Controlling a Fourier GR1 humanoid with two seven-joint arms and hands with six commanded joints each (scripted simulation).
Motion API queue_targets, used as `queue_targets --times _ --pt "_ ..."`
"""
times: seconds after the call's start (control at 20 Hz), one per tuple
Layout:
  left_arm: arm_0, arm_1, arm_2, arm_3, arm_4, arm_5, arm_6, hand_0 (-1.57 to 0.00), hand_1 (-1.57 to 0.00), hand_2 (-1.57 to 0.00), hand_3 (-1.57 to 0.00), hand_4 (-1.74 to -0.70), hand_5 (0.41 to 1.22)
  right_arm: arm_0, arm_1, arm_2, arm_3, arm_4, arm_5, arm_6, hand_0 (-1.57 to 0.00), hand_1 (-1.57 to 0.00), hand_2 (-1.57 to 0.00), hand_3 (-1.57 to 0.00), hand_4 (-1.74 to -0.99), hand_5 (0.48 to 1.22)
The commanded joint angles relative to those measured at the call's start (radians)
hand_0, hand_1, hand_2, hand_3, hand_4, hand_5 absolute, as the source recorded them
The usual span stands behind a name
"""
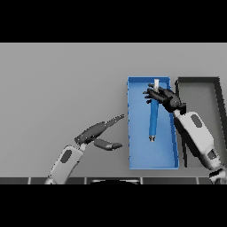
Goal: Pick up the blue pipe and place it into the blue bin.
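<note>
Head view: the blue pipe [153,120] lies lengthwise over the floor of the blue bin [137,155], running from the bin's far end toward its middle, with a pale white tip at the far end and a small grey cap at the near end. Whether it rests fully on the bin floor or is a little raised cannot be told. The right hand [163,97] is at the pipe's far end, fingers curled round it just below the white tip — it grips the pipe there. The right forearm runs back from the hand over the bin's right wall toward the lower right edge.

The blue bin is a long rectangle set right of centre on the grey table [57,84]. Just beside its right wall stands a dark bin [218,88], black-rimmed with a grey inside — the two nearly touch.

The left hand [101,133] hovers over bare table left of the blue bin, fingers straight and stretched toward the bin's left wall, thumb splayed below them, holding nothing.
</note>
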Motion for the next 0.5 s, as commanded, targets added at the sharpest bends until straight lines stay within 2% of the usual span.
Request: queue_targets --times 0.0,0.1,0.2,0.45 --pt "-0.001 0.002 0.001 -0.002 0.002 -0.002 -0.004 0.0 0.0 0.0 0.0 -0.89 0.452 -0.001 -0.018 0.042 0.006 0.0 0.008 0.031 -0.34 -0.31 -0.29 -0.23 -1.208 1.028" --pt "-0.001 0.003 0.001 -0.002 0.001 -0.002 -0.011 0.0 0.0 0.0 0.0 -0.89 0.453 -0.02 -0.051 0.112 0.02 0.001 0.021 0.031 -0.22 -0.19 -0.19 -0.15 -1.165 0.924" --pt "0.001 0.004 -0.001 -0.003 0.0 -0.002 -0.013 0.0 0.0 0.0 0.0 -0.9 0.45 -0.024 -0.063 0.146 0.021 0.017 0.032 0.031 -0.14 -0.12 -0.12 -0.1 -1.131 0.857" --pt "0.003 0.004 -0.001 -0.007 0.009 -0.008 -0.009 0.0 0.0 0.0 0.0 -0.91 0.458 -0.035 -0.071 0.196 0.044 0.067 0.039 0.031 -0.04 -0.04 -0.04 -0.03 -1.124 0.717"
